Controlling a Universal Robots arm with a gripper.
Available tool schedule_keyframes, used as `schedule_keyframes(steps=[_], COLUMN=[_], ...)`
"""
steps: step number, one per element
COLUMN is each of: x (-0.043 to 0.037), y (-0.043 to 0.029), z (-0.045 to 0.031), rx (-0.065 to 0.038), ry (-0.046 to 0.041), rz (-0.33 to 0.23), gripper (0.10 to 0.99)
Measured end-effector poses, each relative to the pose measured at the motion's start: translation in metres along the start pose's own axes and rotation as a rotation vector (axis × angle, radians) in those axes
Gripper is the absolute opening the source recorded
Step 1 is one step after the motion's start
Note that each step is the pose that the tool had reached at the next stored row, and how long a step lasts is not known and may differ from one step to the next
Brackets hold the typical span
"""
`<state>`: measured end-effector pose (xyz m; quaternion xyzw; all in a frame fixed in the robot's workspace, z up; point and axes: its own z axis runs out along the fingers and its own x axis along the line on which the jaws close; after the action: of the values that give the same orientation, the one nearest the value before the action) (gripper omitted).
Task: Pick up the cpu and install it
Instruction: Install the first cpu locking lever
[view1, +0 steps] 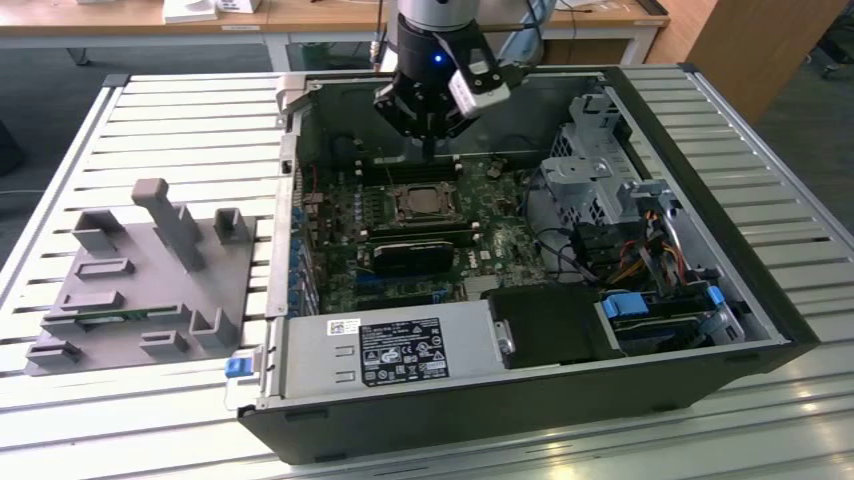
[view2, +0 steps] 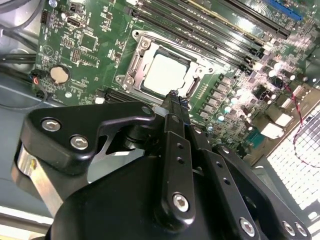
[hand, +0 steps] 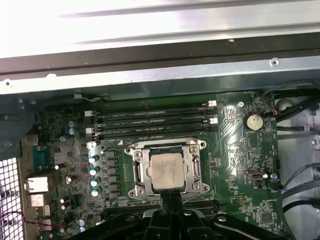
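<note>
The cpu (view1: 424, 203) is a small silver square lying flat in the metal-framed socket on the green motherboard (view1: 501, 240) inside the open computer case. Both wrist views look down on it, cpu (view2: 167, 72) and cpu (hand: 169, 170), and its top is uncovered. My gripper (view1: 427, 140) hangs above the board, a little toward the case's back wall from the socket. Its black fingers (view2: 172, 107) meet in a narrow tip with nothing between them. In the first wrist view the gripper (hand: 170, 197) tip sits just off the socket's edge.
Memory slots (hand: 150, 122) run beside the socket. A black block (view1: 420, 252) lies on the board near the grey power supply (view1: 387, 350). A drive cage (view1: 601, 150) and cables (view1: 641, 250) fill the exterior view's right. A grey fixture (view1: 147, 280) stands outside the case.
</note>
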<state>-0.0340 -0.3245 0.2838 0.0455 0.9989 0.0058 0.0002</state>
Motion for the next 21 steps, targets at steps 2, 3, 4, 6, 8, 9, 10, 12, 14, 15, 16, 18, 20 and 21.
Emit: schedule_keyframes(steps=[2, 3, 4, 6, 8, 9, 10, 12, 14, 15, 16, 18, 20, 21], x=[0.0, 0.0, 0.0, 0.0, 0.0, 0.0, 0.0, 0.0, 0.0, 0.0, 0.0, 0.0, 0.0007, 0.0015], y=[0.0, 0.0, 0.0, 0.0, 0.0, 0.0, 0.0, 0.0, 0.0, 0.0, 0.0, 0.0, 0.0, -0.0001], z=[0.0, 0.0, 0.0, 0.0, 0.0, 0.0, 0.0, 0.0, 0.0, 0.0, 0.0, 0.0001, 0.0001, 0.0002], rx=[0.0, 0.0, 0.0, 0.0, 0.0, 0.0, 0.0, 0.0, 0.0, 0.0, 0.0, 0.0, -0.001, -0.001], ry=[0.0002, 0.0003, 0.0003, 0.0005, 0.0007, 0.0007, 0.0009, 0.001, 0.0012, 0.0013, 0.0014, 0.0014, 0.0014, 0.0014], rz=[-0.015, -0.022, -0.03, -0.045, -0.06, -0.067, -0.074, -0.087, -0.102, -0.108, -0.115, -0.124, -0.126, -0.127], gripper=[0.106, 0.106, 0.106, 0.106, 0.106, 0.106, 0.106, 0.106, 0.106, 0.106, 0.106, 0.106, 0.106, 0.106])
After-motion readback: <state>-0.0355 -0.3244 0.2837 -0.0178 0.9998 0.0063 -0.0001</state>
